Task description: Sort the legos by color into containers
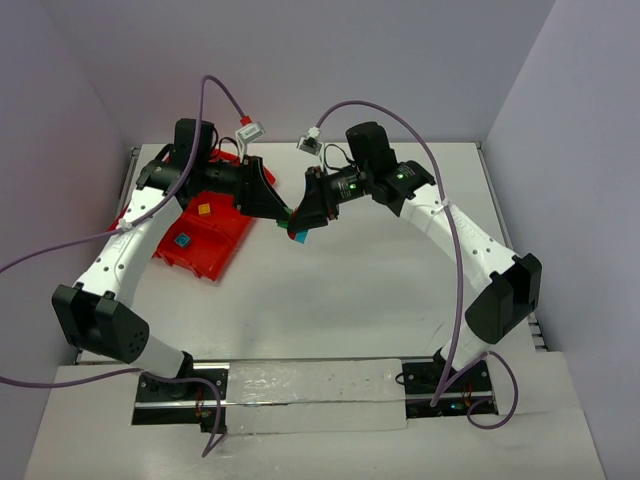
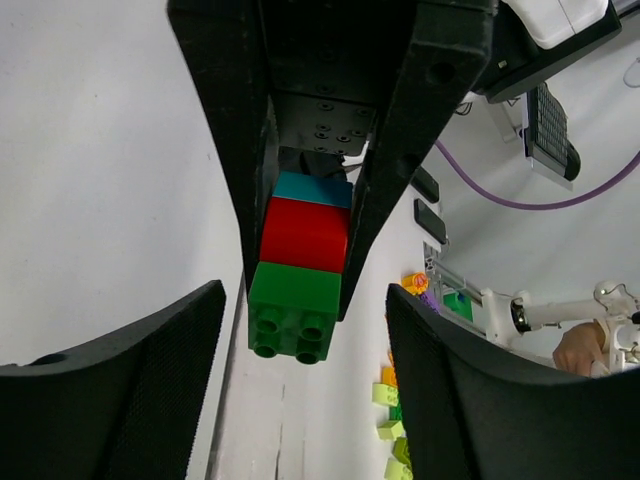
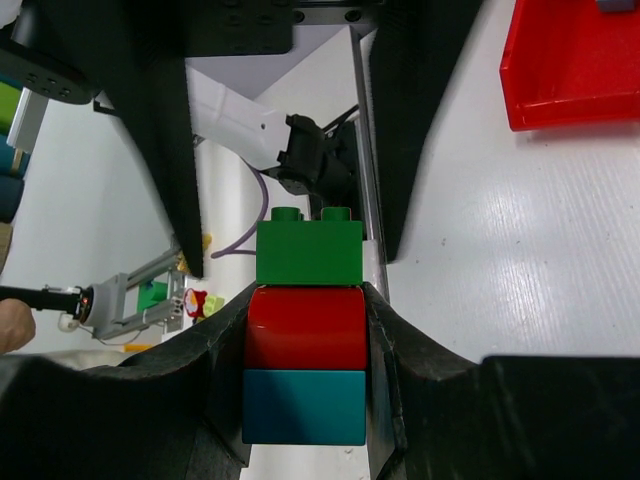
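A stack of three legos, green (image 3: 308, 252) on red (image 3: 305, 328) on cyan (image 3: 305, 405), hangs above the table centre. My right gripper (image 3: 305, 330) is shut on the red brick in the middle. My left gripper (image 2: 305, 300) faces it from the left, open. Its fingers (image 2: 140, 370) stand either side of the green brick (image 2: 293, 310), with a gap on each side. From above, the two grippers meet at the stack (image 1: 297, 228). The red tray of containers (image 1: 215, 250) lies at the left, partly under the left arm, with a yellow lego (image 1: 204, 209) and a cyan lego (image 1: 182, 240) in separate compartments.
A corner of the red tray (image 3: 580, 70) shows at the upper right of the right wrist view. Loose yellow-green and orange bricks (image 2: 392, 392) lie beyond the table edge in the left wrist view. Purple cables (image 1: 440, 190) loop over both arms.
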{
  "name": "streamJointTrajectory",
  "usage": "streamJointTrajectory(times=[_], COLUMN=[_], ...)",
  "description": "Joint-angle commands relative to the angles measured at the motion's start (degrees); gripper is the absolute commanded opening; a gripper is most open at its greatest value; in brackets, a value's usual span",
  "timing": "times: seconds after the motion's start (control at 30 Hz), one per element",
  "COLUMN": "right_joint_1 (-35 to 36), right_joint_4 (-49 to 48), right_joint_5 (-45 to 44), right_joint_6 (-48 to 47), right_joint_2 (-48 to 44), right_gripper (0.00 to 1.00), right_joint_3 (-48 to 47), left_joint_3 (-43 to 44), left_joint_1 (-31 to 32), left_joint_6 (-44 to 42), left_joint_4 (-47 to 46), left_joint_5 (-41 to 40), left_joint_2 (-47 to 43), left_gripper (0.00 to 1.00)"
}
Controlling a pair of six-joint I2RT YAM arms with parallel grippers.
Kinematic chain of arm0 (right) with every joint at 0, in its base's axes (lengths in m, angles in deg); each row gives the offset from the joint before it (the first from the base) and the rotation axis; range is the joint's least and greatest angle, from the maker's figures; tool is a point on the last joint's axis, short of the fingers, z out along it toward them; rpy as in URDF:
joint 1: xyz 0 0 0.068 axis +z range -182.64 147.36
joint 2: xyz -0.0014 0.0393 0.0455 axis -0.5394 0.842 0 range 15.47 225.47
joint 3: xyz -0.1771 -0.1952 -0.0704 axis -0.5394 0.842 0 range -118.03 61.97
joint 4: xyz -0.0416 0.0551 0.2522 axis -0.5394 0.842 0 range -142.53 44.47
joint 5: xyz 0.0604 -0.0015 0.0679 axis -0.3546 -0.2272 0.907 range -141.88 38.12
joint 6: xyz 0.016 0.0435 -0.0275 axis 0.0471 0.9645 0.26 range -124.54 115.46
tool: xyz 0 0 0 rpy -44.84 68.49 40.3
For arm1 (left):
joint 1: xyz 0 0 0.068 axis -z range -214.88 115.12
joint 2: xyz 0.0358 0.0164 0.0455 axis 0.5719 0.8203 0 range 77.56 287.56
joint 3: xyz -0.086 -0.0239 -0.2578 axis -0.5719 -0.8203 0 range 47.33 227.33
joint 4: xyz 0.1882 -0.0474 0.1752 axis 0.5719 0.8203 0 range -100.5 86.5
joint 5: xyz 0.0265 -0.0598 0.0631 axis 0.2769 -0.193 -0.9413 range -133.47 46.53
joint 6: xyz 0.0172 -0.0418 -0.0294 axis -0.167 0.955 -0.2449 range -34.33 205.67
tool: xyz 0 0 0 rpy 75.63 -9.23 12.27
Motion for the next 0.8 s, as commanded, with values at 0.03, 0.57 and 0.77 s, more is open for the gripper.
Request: streamJointTrajectory(times=[0.03,0.57,0.77], right_joint_1=[0.39,-1.42,-3.87], right_joint_4=[0.43,3.35,3.83], right_joint_5=[1.18,-0.84,-1.46], right_joint_6=[-1.08,-4.83,-5.88], right_joint_2=[0.09,-3.80,-6.47], right_gripper=[0.00,0.00,0.00], right_joint_3=[-3.16,1.86,5.98], left_joint_3=[1.87,3.53,0.33], left_joint_1=[0.38,-2.12,-8.44], left_joint_6=[-2.47,-6.04,-1.78], left_joint_4=[0.34,4.53,-1.75], left_joint_5=[2.09,1.31,7.01], left_joint_2=[0.88,-2.40,-6.12], left_gripper=[0.42,0.00,0.00])
